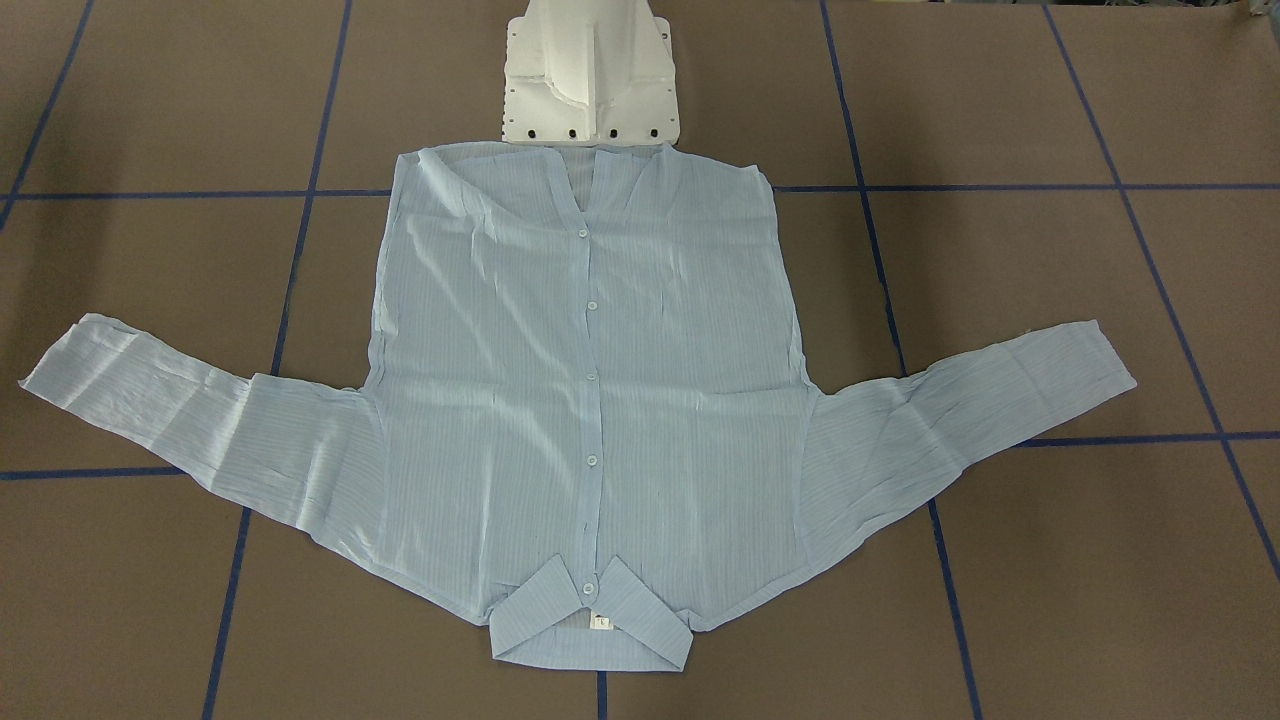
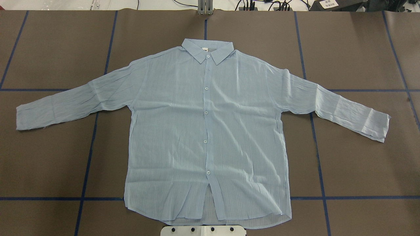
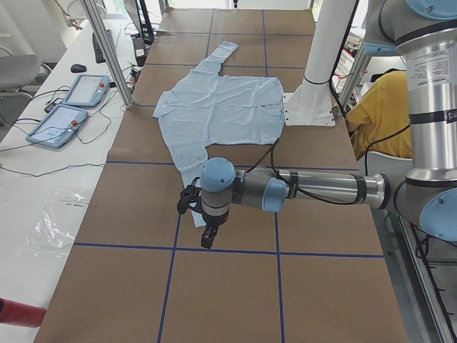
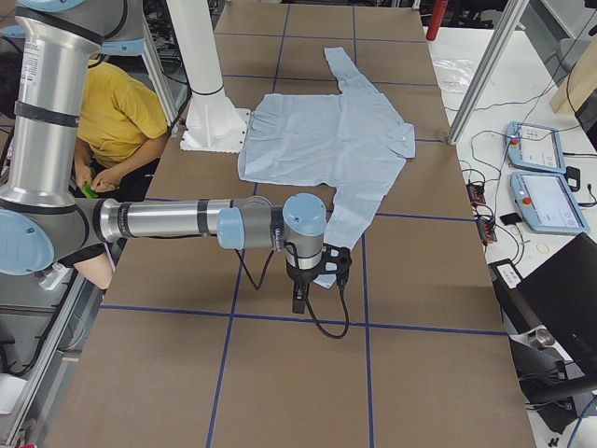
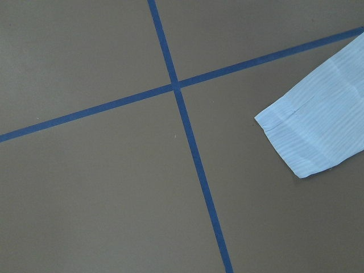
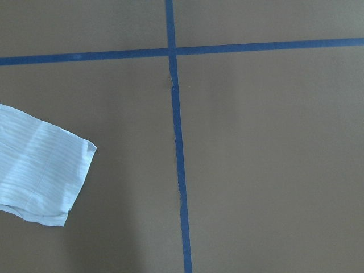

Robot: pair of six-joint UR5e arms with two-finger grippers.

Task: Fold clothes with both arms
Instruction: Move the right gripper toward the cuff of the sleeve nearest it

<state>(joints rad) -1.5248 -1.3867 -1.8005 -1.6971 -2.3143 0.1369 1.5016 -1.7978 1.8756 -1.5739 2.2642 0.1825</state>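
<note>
your shirt [image 2: 206,131] lies flat and unfolded, hem just beside the pedestal base [image 2: 203,231], sleeves spread to either side of it; every fold is left. the left gripper [image 3: 207,239] and right gripper [image 4: 298,301] hover well out from the base, apparently holding nothing; you cannot tell how far their fingers are parted.

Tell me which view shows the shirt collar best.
Exterior front-facing: the collar lies nearest that camera, largest, its top button and inner label visible. Overhead shows it smaller. Side views show it tiny; wrist views, only sleeve cuffs.
</note>
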